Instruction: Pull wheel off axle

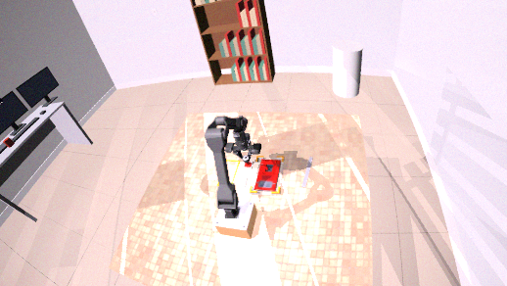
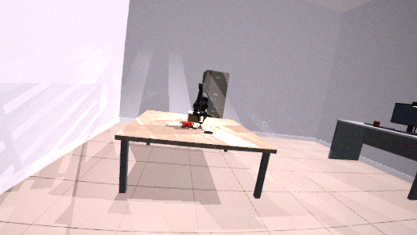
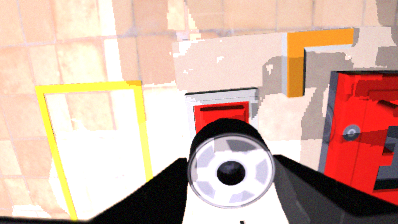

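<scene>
The wheel (image 3: 230,147) (image 1: 247,158), with a black tyre and a silver spoked hub, is held in my gripper (image 3: 229,164). My gripper is shut on it, one finger on each side, above the table. Behind the wheel in the wrist view is a small red block with a grey rim (image 3: 221,112) (image 1: 248,165); the wheel covers its near part. The hub's centre hole looks dark. The axle is not visible, and I cannot tell whether it still reaches into the hub. The marked area, a yellow outline (image 3: 90,86) (image 1: 236,171), lies on the table to the left of the wheel.
A red car-like body (image 3: 350,105) (image 1: 268,171) lies right of the wheel, with an orange corner piece (image 3: 295,75) near it. A thin pale upright piece (image 1: 307,172) stands farther right. The arm's base (image 1: 236,222) is at the near side.
</scene>
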Available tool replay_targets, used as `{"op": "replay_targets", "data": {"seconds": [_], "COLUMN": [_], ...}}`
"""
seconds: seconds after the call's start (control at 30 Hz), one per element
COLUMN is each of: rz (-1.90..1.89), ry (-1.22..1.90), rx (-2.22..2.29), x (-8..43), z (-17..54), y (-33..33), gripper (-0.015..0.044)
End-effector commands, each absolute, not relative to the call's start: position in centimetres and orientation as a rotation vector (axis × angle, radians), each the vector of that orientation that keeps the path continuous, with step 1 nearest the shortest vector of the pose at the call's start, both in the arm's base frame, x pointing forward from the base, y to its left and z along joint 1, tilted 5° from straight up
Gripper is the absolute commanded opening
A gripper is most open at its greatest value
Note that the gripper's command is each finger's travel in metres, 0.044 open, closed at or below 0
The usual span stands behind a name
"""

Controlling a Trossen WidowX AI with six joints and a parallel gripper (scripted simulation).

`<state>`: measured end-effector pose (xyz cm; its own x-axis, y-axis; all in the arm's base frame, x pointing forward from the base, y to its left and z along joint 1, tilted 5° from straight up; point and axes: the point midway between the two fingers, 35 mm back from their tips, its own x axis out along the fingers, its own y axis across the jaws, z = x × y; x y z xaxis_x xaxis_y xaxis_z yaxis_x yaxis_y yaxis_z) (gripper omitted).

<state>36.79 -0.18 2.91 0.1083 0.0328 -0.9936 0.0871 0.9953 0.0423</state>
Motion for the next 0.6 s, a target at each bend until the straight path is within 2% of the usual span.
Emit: {"op": "replay_targets", "data": {"seconds": [0.0,0.57], "rz": [-0.042,-0.043], "ry": [1.462,1.461], "rx": [0.100,0.100], "x": [36.82,36.75], "z": [3.11,3.67], "y": [-0.18,-0.20], "gripper": [0.0000,0.0000]}}
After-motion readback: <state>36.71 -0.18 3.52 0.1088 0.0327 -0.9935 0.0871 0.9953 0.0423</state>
